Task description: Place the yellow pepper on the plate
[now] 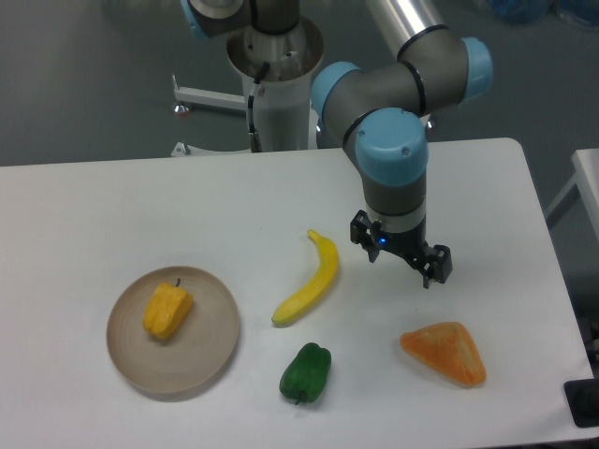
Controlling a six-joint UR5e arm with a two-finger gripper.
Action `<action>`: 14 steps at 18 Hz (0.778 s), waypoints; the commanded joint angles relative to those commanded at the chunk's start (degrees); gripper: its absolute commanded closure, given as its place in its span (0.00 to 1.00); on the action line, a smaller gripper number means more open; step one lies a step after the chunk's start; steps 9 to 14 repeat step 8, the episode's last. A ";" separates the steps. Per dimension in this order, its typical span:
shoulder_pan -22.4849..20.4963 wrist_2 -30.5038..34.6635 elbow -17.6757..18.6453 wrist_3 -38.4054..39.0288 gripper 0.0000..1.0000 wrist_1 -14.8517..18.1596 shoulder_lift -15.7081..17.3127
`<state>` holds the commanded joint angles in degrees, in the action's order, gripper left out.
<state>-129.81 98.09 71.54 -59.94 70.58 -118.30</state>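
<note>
The jaws of the gripper (pixel 426 265) hold nothing; they hang over bare white worktop (pixel 468 187). They are wide open, though the dark fingers are small and seen partly from above. The gripper sits under the blue-capped wrist of the arm (pixel 393 159), to the right of the middle of the worktop.

Just below the gripper and a little to the right lies an orange triangular wedge (pixel 445 353), apart from it. To the left of the gripper lies a long curved banana (pixel 310 281), also not touching it. Below the lower end of the banana rests a green pepper (pixel 305 372), near the front edge.

Well apart from the gripper, at the left side of the worktop, stands the plate (pixel 211 341), round and beige with a thick rim. The yellow pepper (pixel 168 310) lies on the plate, a little left of its middle, with its short dark stem pointing up towards the far side.
</note>
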 joint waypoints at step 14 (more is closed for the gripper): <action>-0.79 -0.09 -0.53 -0.09 0.01 -0.17 -0.44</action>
